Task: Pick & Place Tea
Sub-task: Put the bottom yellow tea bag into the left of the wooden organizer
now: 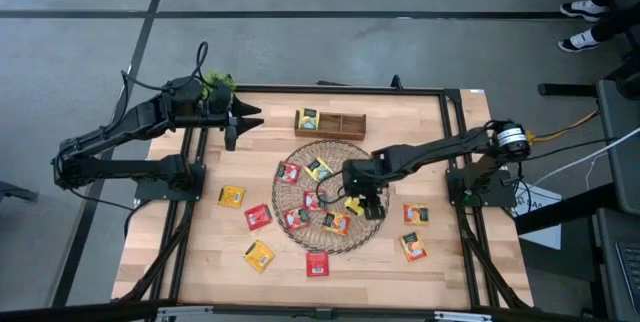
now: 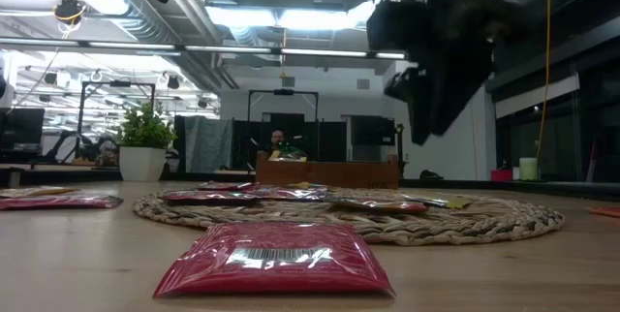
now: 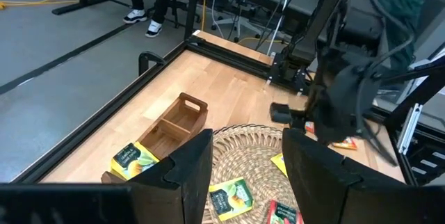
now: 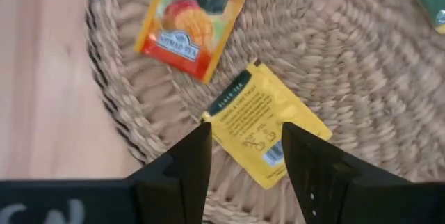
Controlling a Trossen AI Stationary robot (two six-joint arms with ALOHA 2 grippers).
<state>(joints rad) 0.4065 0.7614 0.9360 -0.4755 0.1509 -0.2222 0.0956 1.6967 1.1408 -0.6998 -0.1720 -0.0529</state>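
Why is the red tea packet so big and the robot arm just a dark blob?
In the low view the red sachet lies nearest the lens, so it looms; the right gripper hangs dark against bright ceiling lights. In the right wrist view the yellow sachet looks slightly soft.

Two matte black jointed arms (image 1: 120, 147); flat dark pointed fingers (image 4: 316, 165); silver round motor (image 1: 511, 137) at right base
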